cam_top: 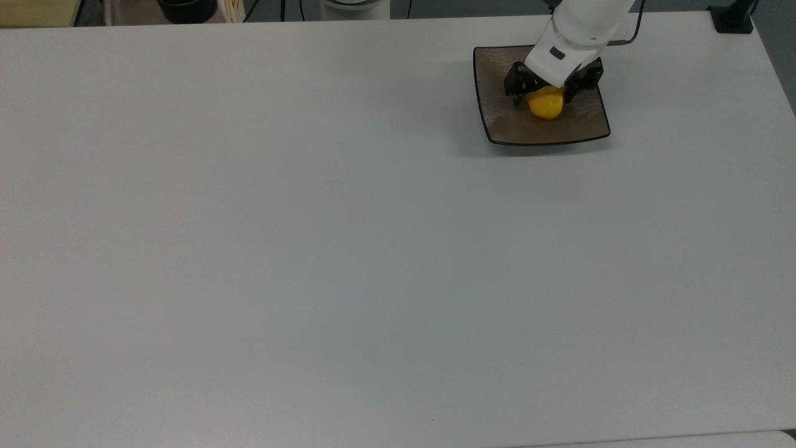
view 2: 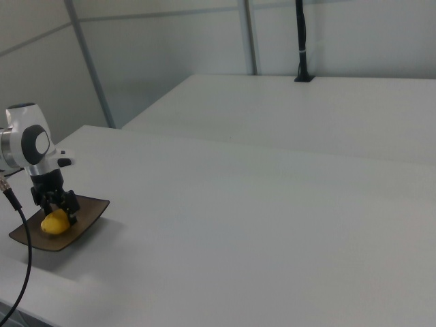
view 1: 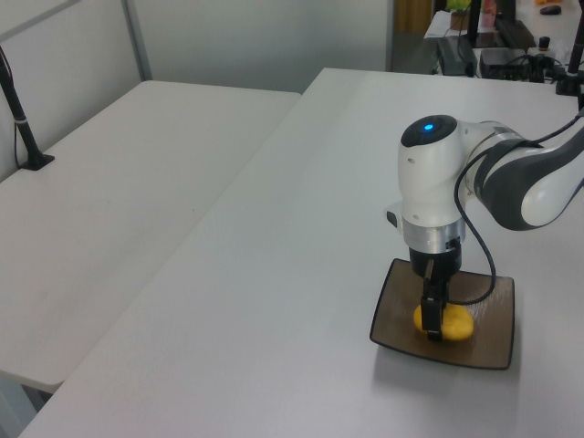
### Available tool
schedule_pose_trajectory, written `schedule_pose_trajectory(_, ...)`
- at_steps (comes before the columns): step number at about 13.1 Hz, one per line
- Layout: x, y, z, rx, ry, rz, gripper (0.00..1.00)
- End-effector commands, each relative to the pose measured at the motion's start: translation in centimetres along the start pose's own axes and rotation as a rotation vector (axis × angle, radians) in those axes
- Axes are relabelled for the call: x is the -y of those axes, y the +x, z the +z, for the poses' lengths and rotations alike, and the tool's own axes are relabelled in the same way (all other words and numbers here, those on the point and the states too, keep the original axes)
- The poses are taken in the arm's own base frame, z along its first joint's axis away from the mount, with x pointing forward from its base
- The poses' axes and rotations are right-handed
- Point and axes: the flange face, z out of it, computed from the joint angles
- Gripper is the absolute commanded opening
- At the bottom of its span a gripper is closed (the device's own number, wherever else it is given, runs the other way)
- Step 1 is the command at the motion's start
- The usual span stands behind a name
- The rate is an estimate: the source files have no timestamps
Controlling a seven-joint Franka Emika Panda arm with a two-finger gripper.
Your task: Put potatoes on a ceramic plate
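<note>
1. Taking the ceramic plate (cam_top: 540, 127) as the landmark, the nearest thing to the top view's camera is the broad white table (cam_top: 311, 249), which runs out bare from the plate's near rim.

2. On the plate itself, a little toward its far side, sits the potato (cam_top: 546, 104), low against the glossy surface; in the left view (view 1: 444, 323) and the right view (view 2: 54, 223) it looks to be resting on the plate or just short of touching it.

3. The gripper (cam_top: 546, 93) stands straight over the plate with its jaws spread wide on either side of the potato, a dark finger (view 1: 432, 315) crossing the potato's front in the left view.

4. I judge this to be the placing step, at its very end: the potato is over the plate and down, and the release is under way.

5. The next move calls for finishing the opening of the jaws without nudging the potato, since it is rounded and could roll toward the upturned rim, then lifting straight up clear of the plate.

6. Beyond the plate's far edge rises the white arm (cam_top: 584, 25), with a cable trailing from it.
</note>
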Motion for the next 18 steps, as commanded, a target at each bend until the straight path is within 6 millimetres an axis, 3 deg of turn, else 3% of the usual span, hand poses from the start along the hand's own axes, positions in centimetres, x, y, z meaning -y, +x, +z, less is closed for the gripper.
schedule_pose_trajectory(1,-0.6,-0.4,-2.6,-0.03,0.0,0.03,1.0)
schedule_pose_trajectory(3,-1.8,-0.5,-6.0,-0.051,0.007,0.046,1.0)
schedule_pose_trajectory(5,-4.4,-0.7,-11.7,-0.084,0.017,0.083,1.0)
schedule_pose_trajectory(8,-7.5,-1.2,-17.0,-0.112,0.026,0.13,1.0)
schedule_pose_trajectory(10,-10.5,-2.3,-21.1,-0.115,0.021,0.172,1.0)
schedule_pose_trajectory(12,-15.6,-2.8,-24.5,-0.105,0.017,0.2,1.0)
schedule_pose_trajectory(18,-25.7,-2.8,-27.0,-0.101,0.025,0.17,1.0)
